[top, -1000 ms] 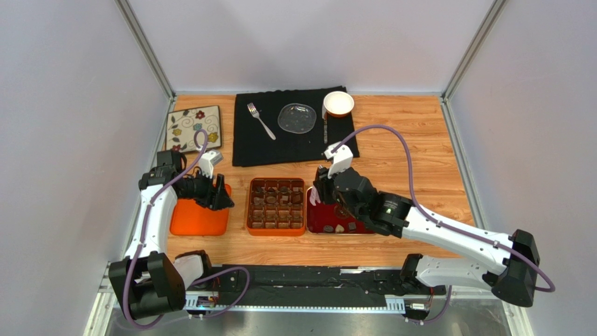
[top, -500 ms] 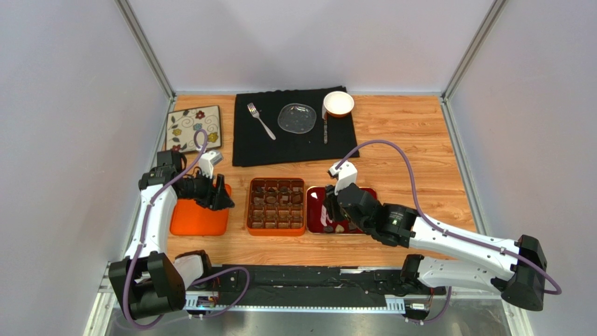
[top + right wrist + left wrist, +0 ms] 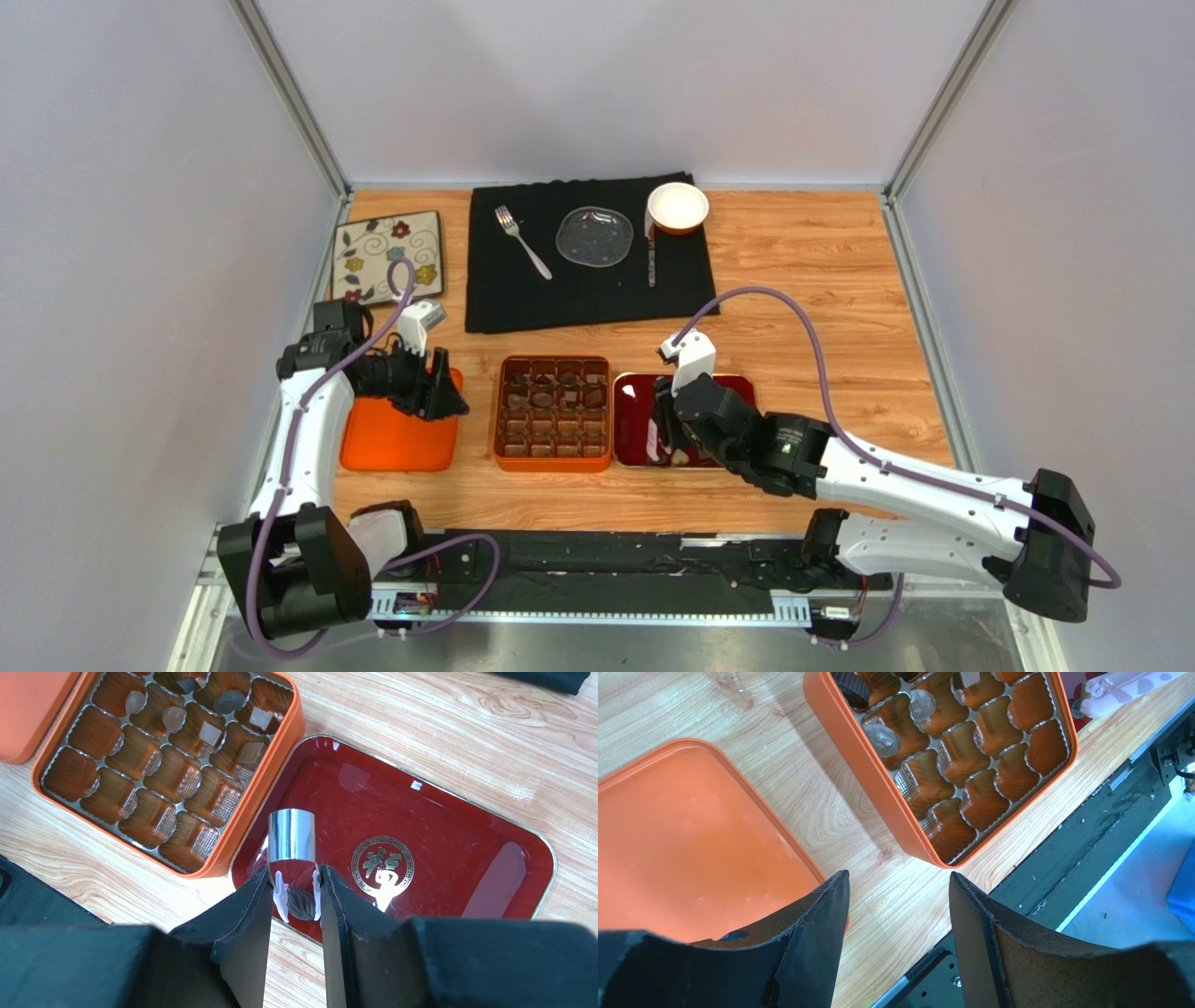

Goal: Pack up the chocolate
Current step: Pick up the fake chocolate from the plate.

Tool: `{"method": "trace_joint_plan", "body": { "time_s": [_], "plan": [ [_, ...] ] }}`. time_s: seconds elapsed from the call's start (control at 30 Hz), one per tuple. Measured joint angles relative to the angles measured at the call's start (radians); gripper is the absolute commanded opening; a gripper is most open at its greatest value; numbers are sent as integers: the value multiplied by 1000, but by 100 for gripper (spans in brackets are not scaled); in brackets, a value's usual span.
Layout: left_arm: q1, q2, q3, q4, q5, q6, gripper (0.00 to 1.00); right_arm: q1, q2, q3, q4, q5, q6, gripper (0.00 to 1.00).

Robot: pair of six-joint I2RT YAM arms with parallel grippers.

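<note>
An orange box (image 3: 494,415) with a dark grid of compartments holds several chocolate pieces (image 3: 208,733) in its far rows; they also show in the left wrist view (image 3: 882,738). My right gripper (image 3: 295,876) is shut on metal tongs (image 3: 293,834) with white tips. The tips sit on either side of a dark leaf-shaped chocolate (image 3: 301,902) at the near left of the red tray (image 3: 456,847). In the top view the right gripper (image 3: 665,423) covers most of the tray (image 3: 627,420). My left gripper (image 3: 898,882) is open and empty over the right edge of the orange lid.
The orange lid (image 3: 397,437) lies left of the box, under my left gripper (image 3: 446,396). A black cloth (image 3: 582,287) at the back carries a fork (image 3: 522,241), a glass dish (image 3: 593,235) and a white bowl (image 3: 678,207). A patterned tile (image 3: 389,255) sits back left.
My right arm has moved nearer and lower over the red tray, from its far left edge to its near left part. The left arm has not moved.
</note>
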State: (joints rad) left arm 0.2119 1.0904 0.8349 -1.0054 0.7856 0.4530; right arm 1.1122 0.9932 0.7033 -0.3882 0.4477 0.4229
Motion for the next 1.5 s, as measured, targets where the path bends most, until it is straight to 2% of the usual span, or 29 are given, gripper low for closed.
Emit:
{"method": "trace_joint_plan", "body": {
  "time_s": [0.43, 1.2, 1.5],
  "plan": [
    [0, 0, 11, -6, 0, 0, 63, 0, 1, -24, 37, -1, 7, 37],
    [0, 0, 27, -14, 0, 0, 62, 0, 0, -79, 83, -3, 6, 38],
    [0, 2, 34, -20, 2, 0, 62, 0, -5, -99, 120, 3, 3, 28]
  ]
}}
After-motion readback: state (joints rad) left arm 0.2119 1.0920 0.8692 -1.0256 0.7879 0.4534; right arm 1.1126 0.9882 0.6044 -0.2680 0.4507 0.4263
